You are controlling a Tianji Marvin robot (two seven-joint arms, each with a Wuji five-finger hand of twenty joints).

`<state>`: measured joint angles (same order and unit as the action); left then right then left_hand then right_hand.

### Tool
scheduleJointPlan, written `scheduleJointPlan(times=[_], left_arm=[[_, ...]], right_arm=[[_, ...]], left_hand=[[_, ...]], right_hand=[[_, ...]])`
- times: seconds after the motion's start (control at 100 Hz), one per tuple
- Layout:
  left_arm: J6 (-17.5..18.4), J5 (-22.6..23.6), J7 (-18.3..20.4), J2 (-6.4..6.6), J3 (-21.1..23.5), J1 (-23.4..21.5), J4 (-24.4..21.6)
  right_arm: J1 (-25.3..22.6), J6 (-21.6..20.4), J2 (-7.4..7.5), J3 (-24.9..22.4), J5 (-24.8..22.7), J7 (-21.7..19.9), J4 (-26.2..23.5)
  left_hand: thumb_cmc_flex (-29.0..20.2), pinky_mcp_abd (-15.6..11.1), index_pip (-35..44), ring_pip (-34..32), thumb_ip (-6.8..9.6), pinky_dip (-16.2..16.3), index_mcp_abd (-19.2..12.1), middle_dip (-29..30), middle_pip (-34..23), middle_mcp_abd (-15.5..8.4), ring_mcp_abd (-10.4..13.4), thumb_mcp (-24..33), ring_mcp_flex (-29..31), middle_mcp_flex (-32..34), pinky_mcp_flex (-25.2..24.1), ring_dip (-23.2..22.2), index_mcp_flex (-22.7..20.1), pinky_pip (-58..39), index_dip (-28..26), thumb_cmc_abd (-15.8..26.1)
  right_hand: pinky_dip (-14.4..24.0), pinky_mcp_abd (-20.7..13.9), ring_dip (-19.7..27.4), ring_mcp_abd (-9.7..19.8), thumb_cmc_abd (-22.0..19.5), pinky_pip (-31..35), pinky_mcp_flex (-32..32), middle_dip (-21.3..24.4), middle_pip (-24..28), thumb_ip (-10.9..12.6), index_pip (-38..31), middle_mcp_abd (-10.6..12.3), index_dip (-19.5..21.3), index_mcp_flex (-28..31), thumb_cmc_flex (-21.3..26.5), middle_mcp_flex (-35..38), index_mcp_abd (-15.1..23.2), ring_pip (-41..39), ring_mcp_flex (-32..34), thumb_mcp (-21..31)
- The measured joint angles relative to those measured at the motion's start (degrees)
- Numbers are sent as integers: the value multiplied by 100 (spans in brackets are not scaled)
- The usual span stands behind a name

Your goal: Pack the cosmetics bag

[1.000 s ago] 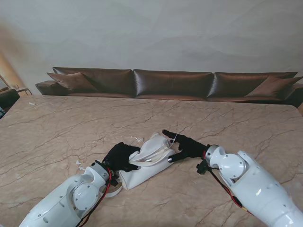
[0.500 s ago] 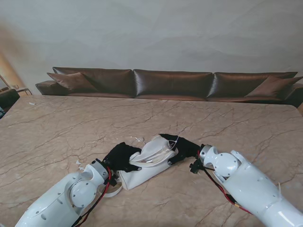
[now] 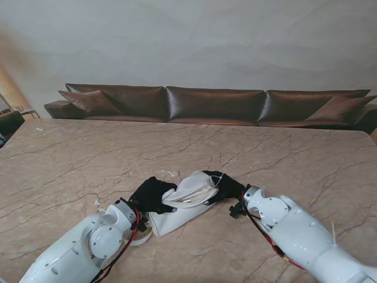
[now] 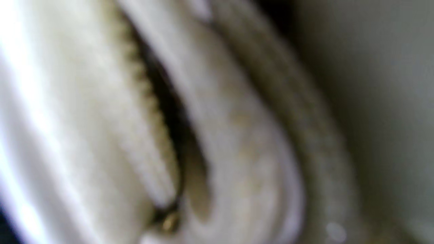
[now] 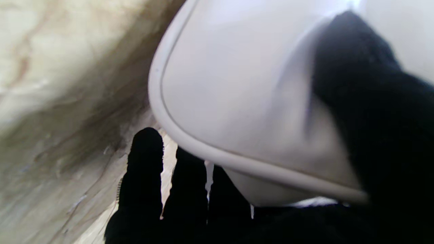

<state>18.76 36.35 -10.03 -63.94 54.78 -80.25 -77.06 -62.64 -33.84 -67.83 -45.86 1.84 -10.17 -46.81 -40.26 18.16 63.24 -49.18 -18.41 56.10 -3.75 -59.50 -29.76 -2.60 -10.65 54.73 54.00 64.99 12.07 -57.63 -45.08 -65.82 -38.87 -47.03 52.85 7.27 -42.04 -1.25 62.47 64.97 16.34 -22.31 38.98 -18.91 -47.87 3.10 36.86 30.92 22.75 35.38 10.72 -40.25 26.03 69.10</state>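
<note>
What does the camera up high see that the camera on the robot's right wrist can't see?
Only the stand view shows the long brown sofa, the left hand gripping the bag's left end, and both white arms. Only the right wrist view shows, up close, the black fingers of the right hand wrapped around the bag's end, plus its piped seam. Both show the white cosmetics bag lying on the marble table, with the right hand closed on it.

Stand view high, wrist views close, sharing bag (image 3: pixel 184 200)
</note>
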Motion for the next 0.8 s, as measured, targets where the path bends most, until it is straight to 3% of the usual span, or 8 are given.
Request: scheduleJointPlan(times=[0.04,0.09,0.15,0.22,0.34,0.5,0.58,0.8], left_arm=[[-31,22,1,0,21,-16,-20],[-58,34,0,-4,60,-43,-41],[-77,35,-27,-6,95,-76,-55],[-109,150,-93,-2,131,-117,-70],[-168,407,-150,-8,286,-238,-195],[-511,449,-446,-43,506,-518,-478],[-509,479,-437,-78,708,-662,-620],[-330,279,131,-35,1164,-890,-1034]], right_arm=[[-24,5,-22,-25,-16,95,-1],[-69,13,-66,-93,36,141,-3],[-119,22,-120,-129,337,106,0],[-144,90,-144,-140,605,-90,1],[-161,276,-126,-200,575,-310,-74],[-178,364,-102,-177,-11,52,-263],[-177,388,-126,-171,144,5,-263],[-188,377,-185,-164,64,112,-258]], left_hand=[[189,-35,3,236,8,-53,-140,12,245,-135,1,91,-240,-251,-100,119,329,131,159,70],[538,-40,-79,512,347,-131,-220,19,358,-213,9,134,-498,-629,-248,254,711,334,293,262],[956,-42,-408,974,604,-283,-224,698,-7,-274,67,148,-953,-1469,-449,446,1158,708,299,523],[1745,-45,-1156,1695,1020,-515,-50,1704,-155,-287,137,148,-1553,-2328,-703,806,1632,1190,357,882],[2024,-106,-1878,2498,1023,-803,125,2307,22,-282,177,96,-2318,-2875,-1034,1300,1854,1807,545,931],[2199,-196,-2621,2900,1019,-926,331,2849,409,-195,177,93,-2827,-3241,-1239,1723,1852,2092,1252,680],[2220,-256,-2904,3084,1018,-995,377,3021,536,-131,177,21,-3004,-3376,-1374,1900,1851,2242,1498,680],[2349,-329,-3295,3225,1018,-1137,437,3271,783,-78,177,-122,-3303,-3598,-1601,2026,1843,2622,1888,694]], right_hand=[[76,70,62,10,-153,231,369,25,-73,-84,-167,71,-357,277,56,837,124,8,786,-141],[141,157,-70,10,-217,563,749,-174,-151,-107,-397,83,-813,719,56,1705,156,42,1525,-208],[151,186,-383,-97,-217,864,990,-488,-164,-164,-447,-20,-1053,972,56,1985,157,-84,1881,-210],[217,202,-705,-155,-217,1086,1052,-936,-143,-169,-622,-93,-1061,996,89,2046,157,-390,1963,-342],[280,249,-957,-160,-253,1341,1052,-1288,-6,-198,-644,-94,-265,1156,269,2046,157,-649,2008,-645],[283,249,-1150,-160,-346,1530,1091,-1737,457,-258,-642,-72,978,1352,271,2135,157,-909,2142,-872],[287,269,-1296,-160,-391,1575,1088,-1906,521,-260,-642,-71,1212,1363,271,2168,157,-1121,2186,-894],[287,301,-1395,-160,-482,1643,1133,-1988,658,-262,-640,-71,1512,1495,271,2247,157,-1208,2275,-927]])
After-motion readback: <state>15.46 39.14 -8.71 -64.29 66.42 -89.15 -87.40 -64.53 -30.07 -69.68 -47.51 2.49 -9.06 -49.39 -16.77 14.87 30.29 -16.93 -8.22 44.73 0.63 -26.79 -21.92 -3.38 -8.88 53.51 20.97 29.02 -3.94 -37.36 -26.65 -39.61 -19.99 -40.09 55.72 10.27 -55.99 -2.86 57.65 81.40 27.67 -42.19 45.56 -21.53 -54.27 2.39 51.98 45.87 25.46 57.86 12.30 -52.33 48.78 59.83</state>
